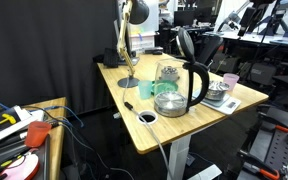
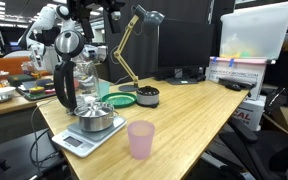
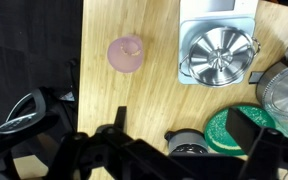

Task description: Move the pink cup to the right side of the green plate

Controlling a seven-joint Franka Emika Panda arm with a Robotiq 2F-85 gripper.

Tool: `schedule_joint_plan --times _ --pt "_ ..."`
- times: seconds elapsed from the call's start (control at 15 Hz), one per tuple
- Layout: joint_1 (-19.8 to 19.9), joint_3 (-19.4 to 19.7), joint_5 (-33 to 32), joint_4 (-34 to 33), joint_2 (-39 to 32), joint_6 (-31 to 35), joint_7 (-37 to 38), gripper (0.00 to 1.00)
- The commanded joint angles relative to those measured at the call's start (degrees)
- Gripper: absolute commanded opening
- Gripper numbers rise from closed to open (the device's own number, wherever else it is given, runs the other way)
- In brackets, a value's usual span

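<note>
Fingers (image 3: 118,118): spread wide, dark and blurred along the bottom of the wrist view, holding nothing. The gripper (image 3: 184,138) is hanging well above the table (image 3: 144,100), clear of everything on it.

The pink cup (image 3: 126,52) is standing upright on bare wood in the upper left of the wrist view. It is apart from the scale (image 3: 216,10), which is carrying the metal bowl (image 3: 219,55). In an exterior view the cup (image 2: 141,138) is sitting at lower centre, near the table's front edge.

The green plate (image 3: 229,128) is lying at lower right in the wrist view, near the glass kettle (image 3: 284,95), with a small black jar (image 3: 189,148) just beside it.

Step in hand, as judged: the approach, with the cup not yet grasped.

- Shift toward the upper left of the wrist view until the cup is sitting midway between the jaws, and only then descend.
- Straddle the cup's wall and close gently, since it looks light and likely to tip or skid.
- Lift high enough to clear the bowl and the kettle handle.
- The jar is crowding one side of the plate, so pick bare wood beside it and set the cup down upright, off the plate's rim.
</note>
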State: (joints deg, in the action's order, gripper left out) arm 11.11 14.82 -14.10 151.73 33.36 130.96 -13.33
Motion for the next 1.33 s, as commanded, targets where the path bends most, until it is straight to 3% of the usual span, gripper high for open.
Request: schedule_joint_plan --times 0.0,0.47,0.67,1.07,1.27 --pt "0.65 -0.81 0.5 -0.07 -0.06 -0.07 -0.14 1.0" --pt "1.02 -1.19 0.59 -0.38 -1.75 0.77 1.72 1.0" --pt "2.02 -1.42 0.37 -1.24 -7.53 2.63 6.31 1.0" --pt "4.57 -2.05 -1.75 -2.67 -21.49 14.38 15.49 1.0" --pt "3.9 -1.43 -0.39 -4.89 -26.39 14.21 15.67 1.0"
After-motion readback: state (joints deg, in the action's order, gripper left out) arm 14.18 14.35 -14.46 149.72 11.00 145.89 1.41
